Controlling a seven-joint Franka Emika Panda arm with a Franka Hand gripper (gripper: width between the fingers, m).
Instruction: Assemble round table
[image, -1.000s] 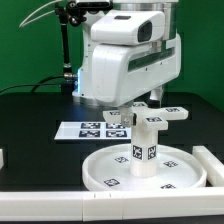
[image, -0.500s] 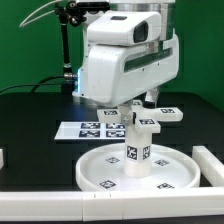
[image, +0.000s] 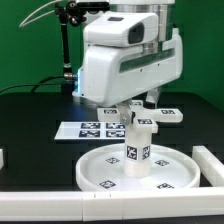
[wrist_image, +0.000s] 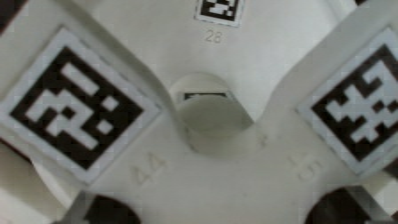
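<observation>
The white rimmed disc top (image: 100, 172) lies flat on the black table. The short cylindrical leg (image: 137, 150) stands upright in its centre, markers on its side. The cross-shaped foot (image: 168, 115) sits level on top of the leg. My gripper (image: 140, 104) comes down from above and is shut on the foot; its fingertips are mostly hidden behind the foot's arms. In the wrist view the foot (wrist_image: 205, 60) fills the picture. Markers show on two arms, and the round leg shows below, past the hub. My gripper (wrist_image: 222, 214) holds it, with dark fingers (wrist_image: 103, 212) at the edge.
The marker board (image: 92, 129) lies flat behind the disc, at the exterior view's left. White edge bars run along the front (image: 60, 206), the right (image: 212, 160) and the far left (image: 3, 157). A black stand (image: 68, 50) rises at the back.
My arm and the foot have moved a little to the exterior view's left. The leg and the disc have shifted the same way with them.
</observation>
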